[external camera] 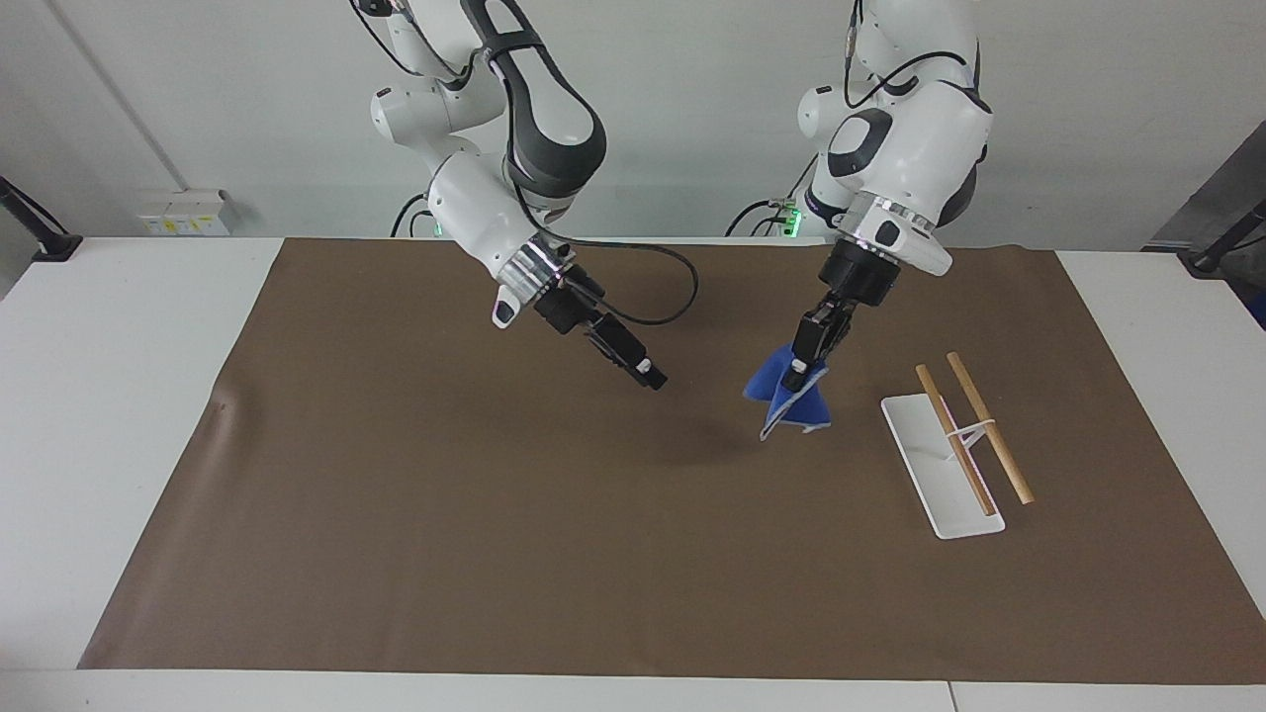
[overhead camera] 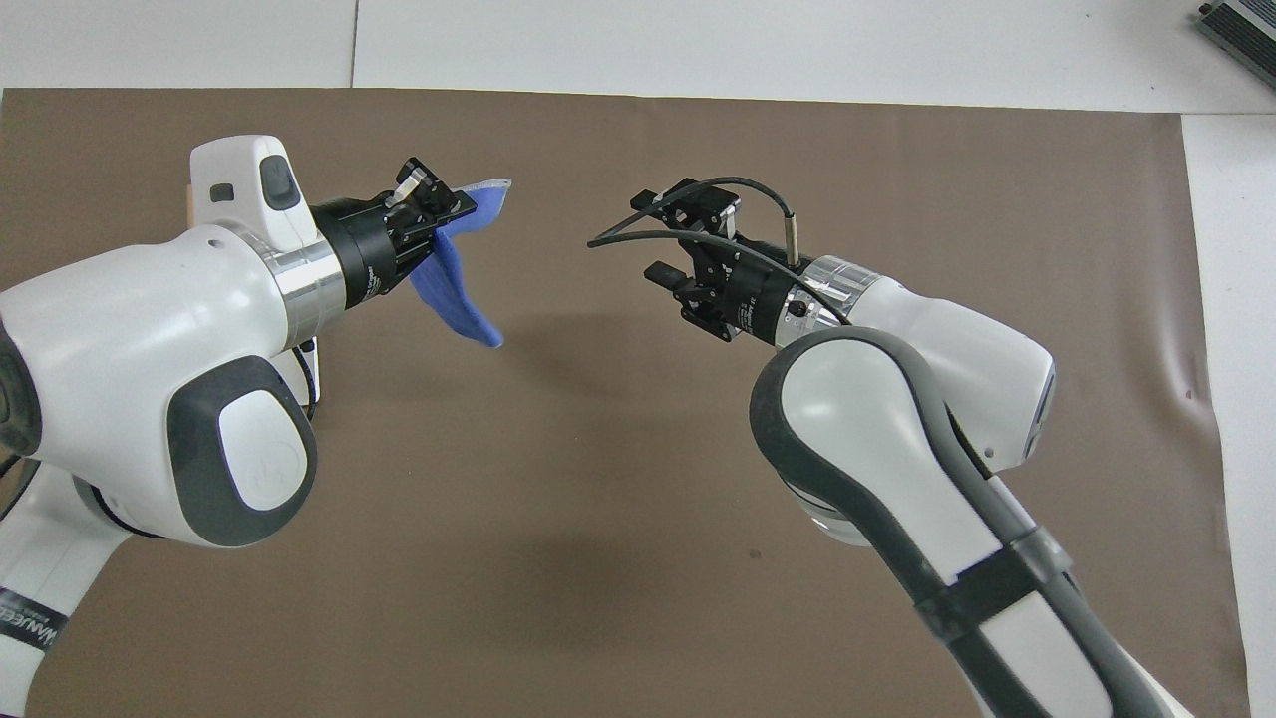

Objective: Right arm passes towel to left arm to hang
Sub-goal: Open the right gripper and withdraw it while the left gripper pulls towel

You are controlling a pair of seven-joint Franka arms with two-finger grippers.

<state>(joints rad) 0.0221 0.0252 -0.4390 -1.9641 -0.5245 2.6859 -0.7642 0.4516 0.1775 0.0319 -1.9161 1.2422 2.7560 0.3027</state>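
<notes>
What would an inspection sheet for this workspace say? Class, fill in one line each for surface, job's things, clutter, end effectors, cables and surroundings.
Surface: brown mat on a white table.
Job's things: blue towel hanging in the air; white rack with two wooden rods toward the left arm's end.
Clutter: nothing seen.
End effectors: left end effector shut on the towel; right end effector open, empty, over the mat.
Cables: black cable looped at the right wrist.
Surroundings: wall socket box.
</notes>
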